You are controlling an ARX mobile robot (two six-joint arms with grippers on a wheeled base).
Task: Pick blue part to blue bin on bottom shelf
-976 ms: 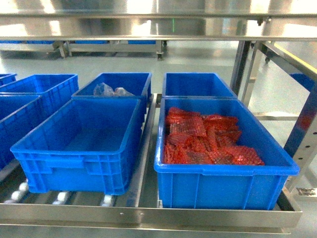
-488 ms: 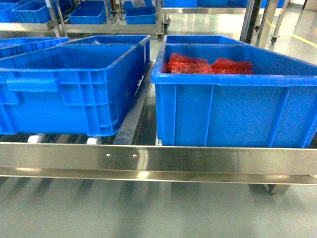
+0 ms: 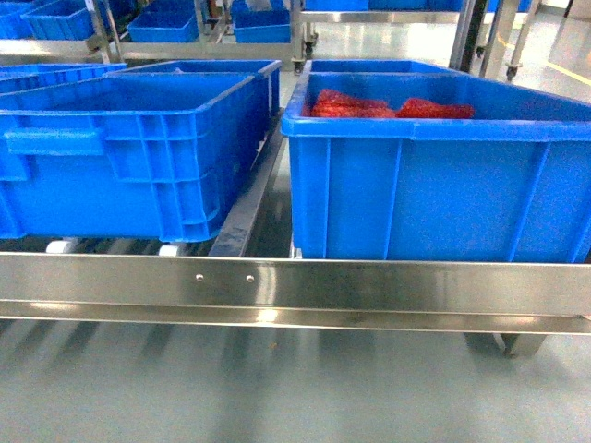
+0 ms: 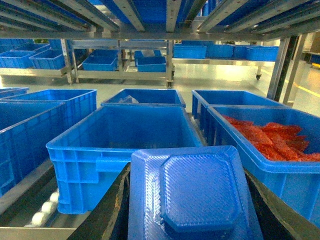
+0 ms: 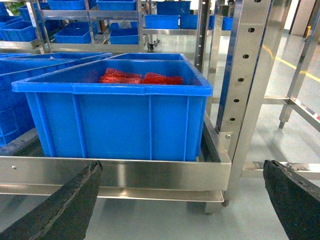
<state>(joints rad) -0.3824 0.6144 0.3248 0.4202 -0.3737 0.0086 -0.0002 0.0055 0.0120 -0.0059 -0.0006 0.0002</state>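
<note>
No readable writing. Left gripper (image 4: 192, 220) clenched on blue part (image 4: 192, 200), long axis 12–6 o'clock, before empty bin (image 4: 125, 145) on shelf (image 3: 295, 286). Right gripper (image 5: 182, 205) spread, released.

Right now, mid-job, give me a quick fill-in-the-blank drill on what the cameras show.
1. The left end effector holds a ____ part.
2. The front right bin holds ____ parts.
3. The front left bin ahead of the held part is ____.
4. The right end effector's fingers stand ____.

Missing words: blue; red; empty; open
</note>
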